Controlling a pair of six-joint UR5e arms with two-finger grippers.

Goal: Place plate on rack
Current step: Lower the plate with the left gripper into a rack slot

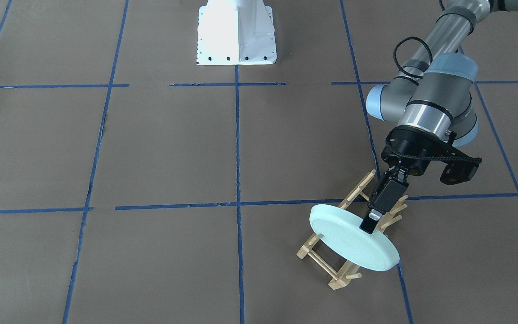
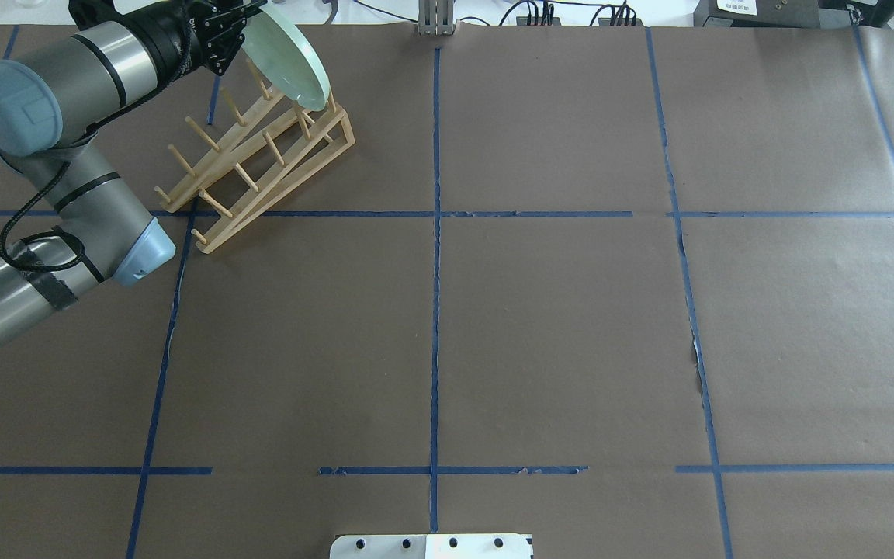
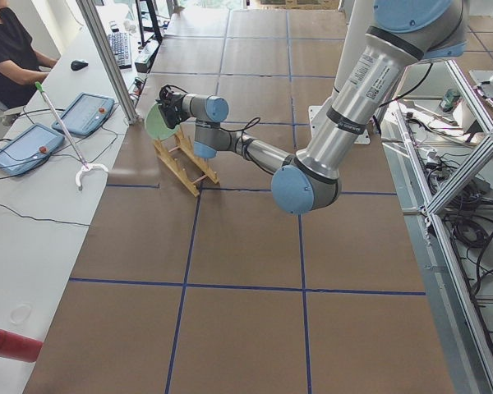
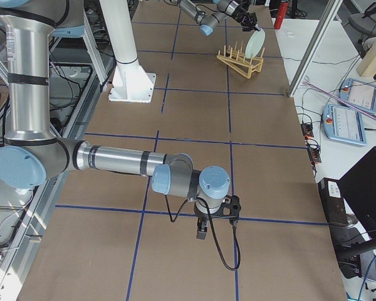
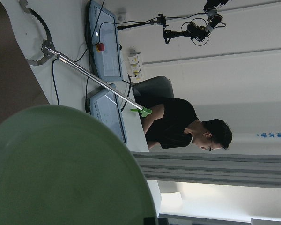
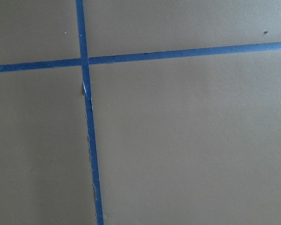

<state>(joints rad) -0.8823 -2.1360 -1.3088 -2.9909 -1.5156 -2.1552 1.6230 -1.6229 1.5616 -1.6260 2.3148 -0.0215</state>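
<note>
Left gripper (image 1: 369,225): clenched on the plate (image 1: 353,245) at its upper rim
Plate: tilted, over the rack (image 1: 336,281) at its end pegs
Right gripper (image 4: 202,231): above bare table, cannot tell its state

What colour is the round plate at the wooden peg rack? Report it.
Round plate: pale mint green; best in the front-facing view.

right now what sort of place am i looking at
Most likely a robotics lab: a brown paper-covered table gridded with blue tape, grey touchscreen control pendants on the white side bench, and a seated black-shirted operator.
</note>
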